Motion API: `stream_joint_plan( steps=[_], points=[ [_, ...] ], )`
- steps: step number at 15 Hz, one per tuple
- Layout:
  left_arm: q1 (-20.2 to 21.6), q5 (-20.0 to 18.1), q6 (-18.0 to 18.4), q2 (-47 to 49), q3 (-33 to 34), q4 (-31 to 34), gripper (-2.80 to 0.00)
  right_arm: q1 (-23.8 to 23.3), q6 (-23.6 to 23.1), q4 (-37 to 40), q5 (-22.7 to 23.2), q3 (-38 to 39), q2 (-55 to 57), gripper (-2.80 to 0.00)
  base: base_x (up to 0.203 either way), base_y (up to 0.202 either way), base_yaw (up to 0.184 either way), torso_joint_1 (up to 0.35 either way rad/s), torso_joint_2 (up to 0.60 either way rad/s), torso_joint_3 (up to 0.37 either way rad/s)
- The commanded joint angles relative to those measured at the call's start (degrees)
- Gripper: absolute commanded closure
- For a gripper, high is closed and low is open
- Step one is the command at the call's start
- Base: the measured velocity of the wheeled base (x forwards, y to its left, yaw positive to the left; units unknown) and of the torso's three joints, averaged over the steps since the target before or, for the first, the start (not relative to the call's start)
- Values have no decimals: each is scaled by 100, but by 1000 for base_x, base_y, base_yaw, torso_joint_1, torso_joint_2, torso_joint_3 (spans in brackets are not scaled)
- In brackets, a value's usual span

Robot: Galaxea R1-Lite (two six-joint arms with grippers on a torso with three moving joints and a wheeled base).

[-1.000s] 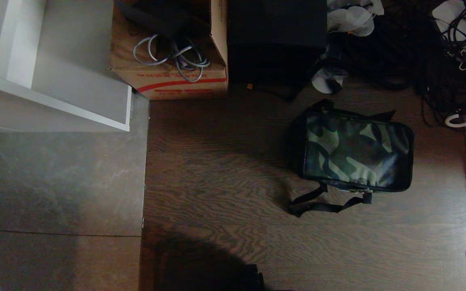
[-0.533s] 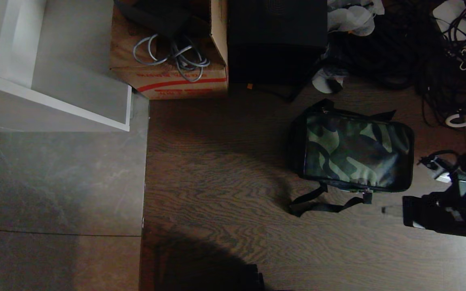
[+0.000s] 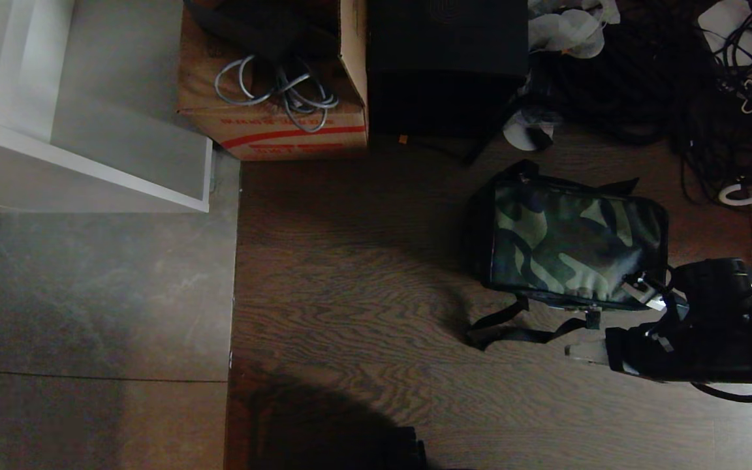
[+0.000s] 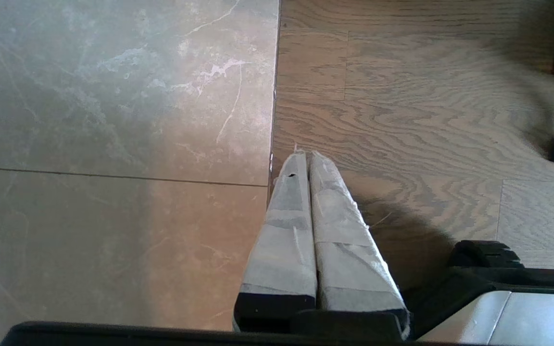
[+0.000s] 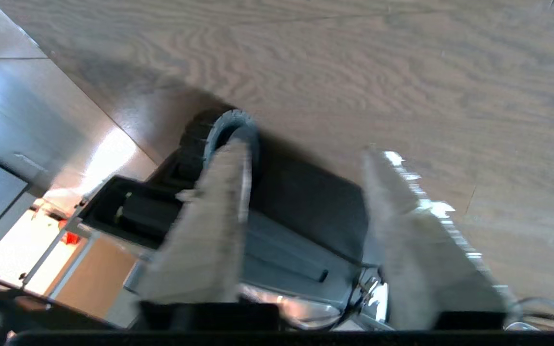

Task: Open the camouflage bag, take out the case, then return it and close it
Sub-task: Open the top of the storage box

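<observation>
Lying closed on wood floor, right of centre: camouflage bag (image 3: 575,245) | right gripper (image 3: 578,350): just near-right of bag, apart, fingers (image 5: 209,230) spread, empty | left gripper (image 4: 308,158): pressed together, over floor seam, well left of bag

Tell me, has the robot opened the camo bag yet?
Not yet. The camouflage bag lies closed on the wooden floor, and no case is out. The right gripper is beside the bag's near corner, fingers spread apart with nothing between them. The left gripper is shut and parked. Opening, taking the case out, returning it and closing are all left.
</observation>
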Motion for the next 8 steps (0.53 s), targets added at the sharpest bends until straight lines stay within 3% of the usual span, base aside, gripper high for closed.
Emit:
stream_joint_plan(
  steps=[1, 5, 8],
  points=[
    [0, 0, -4, 6, 0, 1, 0, -210, -324, -403, 2, 9, 378, -280, 0, 0, 0, 0, 0, 0],
    [0, 0, -4, 2, 0, 1, 0, -667, -1813, -551, -3, 117, 685, -280, 0, 0, 0, 0, 0, 0],
    [0, 0, -4, 9, 0, 1, 0, -729, -2030, -643, -14, 49, 949, -280, 0, 0, 0, 0, 0, 0]
  ],
)
